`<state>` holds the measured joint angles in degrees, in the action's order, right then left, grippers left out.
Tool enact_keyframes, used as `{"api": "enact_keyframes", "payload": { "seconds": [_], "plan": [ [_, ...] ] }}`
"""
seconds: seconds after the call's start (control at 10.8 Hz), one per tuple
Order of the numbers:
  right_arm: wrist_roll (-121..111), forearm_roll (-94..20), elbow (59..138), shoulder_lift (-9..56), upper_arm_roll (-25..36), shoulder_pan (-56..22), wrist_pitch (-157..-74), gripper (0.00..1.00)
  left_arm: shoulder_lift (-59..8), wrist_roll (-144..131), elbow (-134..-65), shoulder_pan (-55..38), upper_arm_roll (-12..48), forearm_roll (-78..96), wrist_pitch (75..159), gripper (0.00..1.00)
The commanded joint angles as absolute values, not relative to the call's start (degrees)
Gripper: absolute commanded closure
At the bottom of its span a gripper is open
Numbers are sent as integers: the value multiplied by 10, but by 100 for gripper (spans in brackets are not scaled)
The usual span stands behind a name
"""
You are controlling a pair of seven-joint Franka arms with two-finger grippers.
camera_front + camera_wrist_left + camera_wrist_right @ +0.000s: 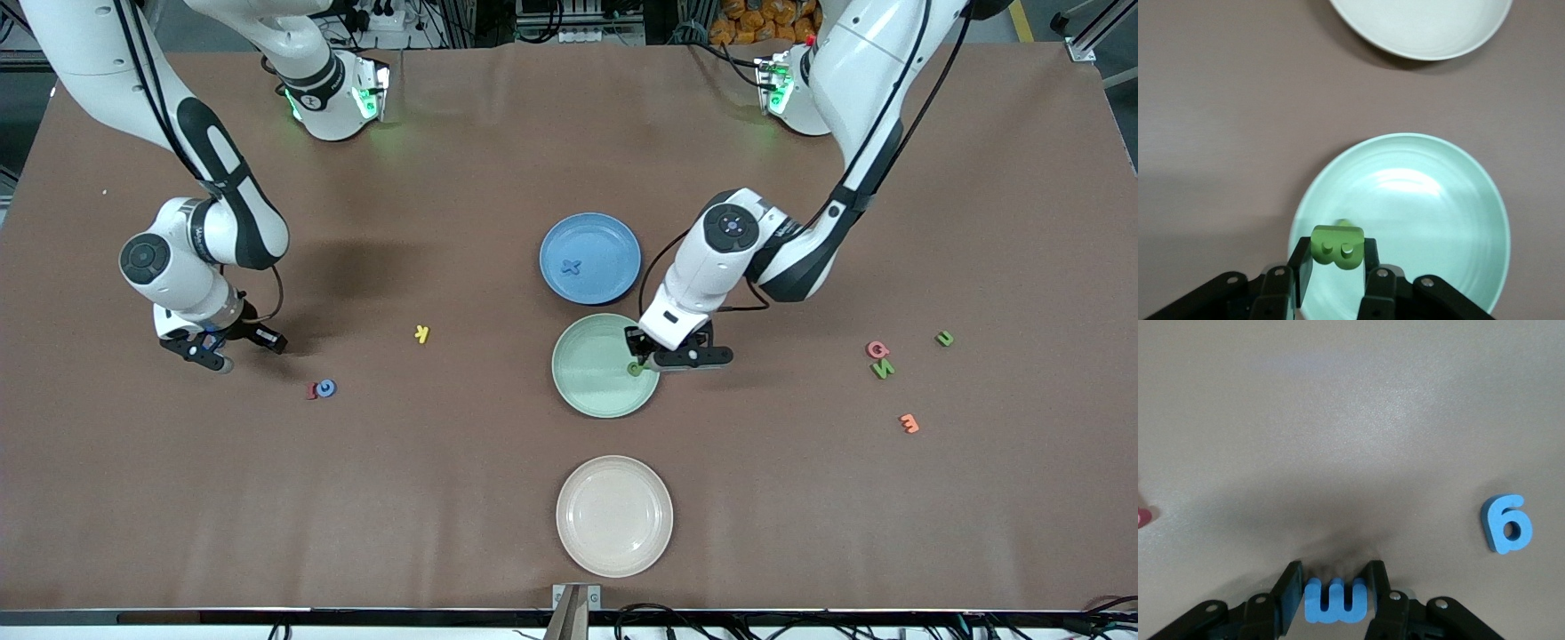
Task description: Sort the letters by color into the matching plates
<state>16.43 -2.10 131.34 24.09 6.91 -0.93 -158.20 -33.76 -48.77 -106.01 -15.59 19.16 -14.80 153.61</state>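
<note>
three plates [590,233] (mint, blue, white), perhaps eight letters [572,266]

Only left claw clamped (arms low)

green letter [1337,247] over mint plate [1458,200]

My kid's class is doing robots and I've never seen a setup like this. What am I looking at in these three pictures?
Two white robot arms work at a brown table. The wide picture looks down from across the table; the other two come from cameras on each arm's wrist. The left claw holds a small green foam letter over the pale mint green plate. The right claw is open around a small blue foam letter at the right arm's end of the table. A blue plate, a cream-white plate and scattered coloured letters also lie there.
</note>
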Motion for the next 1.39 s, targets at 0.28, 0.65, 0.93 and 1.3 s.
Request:
{"api": "enact_keyframes", "payload": {
  "seconds": [0.28, 0.65, 0.93, 1.3],
  "plan": [
    [160, -19, 1339, 235, 59, -4, -1590, 52, -432, -579, -962, -245, 161, -166, 1527, 50],
    [160, -19, 1339, 236, 59, -4, -1591, 60, -429, -585, -947, -259, 144, -167, 1526, 0],
    [157, -18, 1335, 231, 47, -4, -1589, 61, -404, -576, -947, -233, 144, -171, 1497, 0],
    [83, -18, 1332, 193, 33, -6, -1582, 62, -346, -497, -954, -169, 147, -171, 1429, 0]
  ]
}}
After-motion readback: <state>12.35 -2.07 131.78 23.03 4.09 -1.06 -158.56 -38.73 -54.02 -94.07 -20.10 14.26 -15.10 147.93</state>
